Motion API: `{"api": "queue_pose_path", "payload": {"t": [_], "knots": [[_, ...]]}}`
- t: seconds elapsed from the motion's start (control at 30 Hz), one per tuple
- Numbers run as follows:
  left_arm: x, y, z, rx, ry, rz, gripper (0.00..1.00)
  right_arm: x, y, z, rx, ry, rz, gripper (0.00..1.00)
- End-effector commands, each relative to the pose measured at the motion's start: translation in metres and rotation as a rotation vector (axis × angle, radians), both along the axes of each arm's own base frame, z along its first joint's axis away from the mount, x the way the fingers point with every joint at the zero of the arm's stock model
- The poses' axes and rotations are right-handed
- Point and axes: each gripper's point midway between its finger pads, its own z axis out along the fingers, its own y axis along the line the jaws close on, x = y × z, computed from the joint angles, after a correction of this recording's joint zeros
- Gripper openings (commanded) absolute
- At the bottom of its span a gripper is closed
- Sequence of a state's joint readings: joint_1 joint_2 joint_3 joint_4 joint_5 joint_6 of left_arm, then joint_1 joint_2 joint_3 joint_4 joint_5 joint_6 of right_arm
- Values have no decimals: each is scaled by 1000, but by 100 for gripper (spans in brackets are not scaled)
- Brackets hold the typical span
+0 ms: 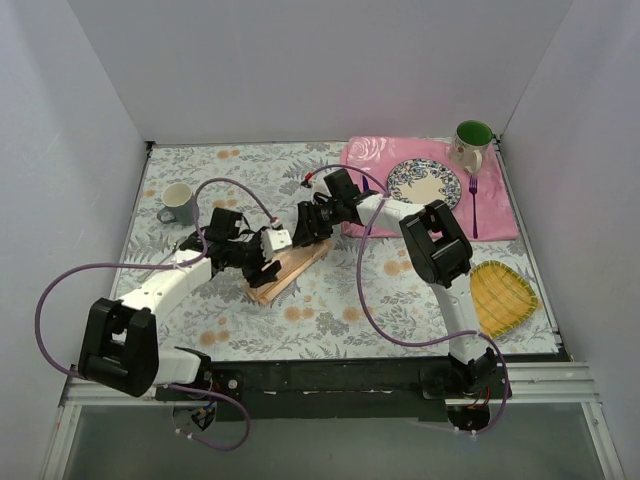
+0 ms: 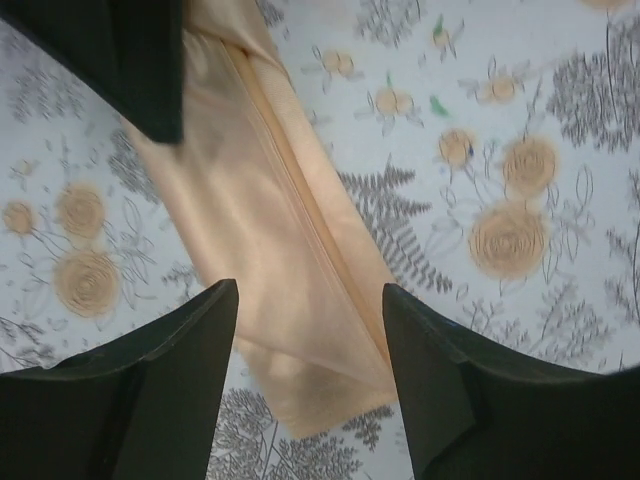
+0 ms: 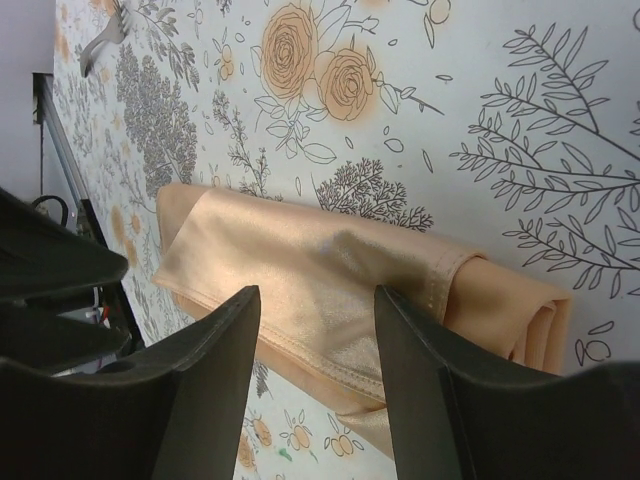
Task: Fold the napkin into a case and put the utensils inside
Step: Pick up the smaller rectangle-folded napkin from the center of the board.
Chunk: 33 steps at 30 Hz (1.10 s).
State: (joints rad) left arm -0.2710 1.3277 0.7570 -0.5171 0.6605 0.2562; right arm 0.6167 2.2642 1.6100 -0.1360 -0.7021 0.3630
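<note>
The peach-orange napkin (image 1: 300, 266) is folded into a narrow strip and is laid diagonally on the floral counter (image 1: 310, 325), near its middle and with its far end right by the pink placemat (image 1: 497, 218). Both arms are bent over it, one at each end. The left end effector (image 2: 308, 292) is released: its two dark fingers (image 2: 180, 380) are held apart, and the near end of the strip – a stitched hem along its length – is seen flat on the counter between them. The right end effector (image 3: 318, 300) is likewise spread over the far end, where the layered folds are exposed at the strip's edge; the cloth is seen through the gap, with no pinch visible. A purple fork (image 1: 473, 206) is laid on the placemat, just to the right of the patterned plate (image 1: 424, 184) – apart from the napkin.
</note>
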Motion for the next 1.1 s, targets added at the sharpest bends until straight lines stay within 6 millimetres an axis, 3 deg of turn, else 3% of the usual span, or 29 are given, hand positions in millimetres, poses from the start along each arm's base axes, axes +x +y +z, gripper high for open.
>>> {"api": "queue_pose_path", "payload": {"t": [0.0,0.03,0.13,0.3,0.5,0.7,0.9,1.07], "knots": [[28,-29,31,-27,-17,285,59,1,-11,-17,-68,-19,-25,58],[20,-42,29,-15,-13,270,57,1,-11,-16,-68,-16,-28,58],[22,-49,15,30,-3,364,56,-1,-14,-16,-73,-12,-38,57],[23,-46,-1,72,-3,414,54,-5,-22,-22,-110,-1,-81,55],[7,-50,-21,115,-1,376,46,-11,-28,-23,-122,38,-98,53],[8,-47,-41,161,-28,385,42,-10,-27,-15,-110,28,-107,53],[14,-56,-46,166,-65,374,36,-15,-29,-16,-112,40,-102,52],[11,-54,-58,207,-73,351,17,-16,-29,-12,-105,34,-95,52]]}}
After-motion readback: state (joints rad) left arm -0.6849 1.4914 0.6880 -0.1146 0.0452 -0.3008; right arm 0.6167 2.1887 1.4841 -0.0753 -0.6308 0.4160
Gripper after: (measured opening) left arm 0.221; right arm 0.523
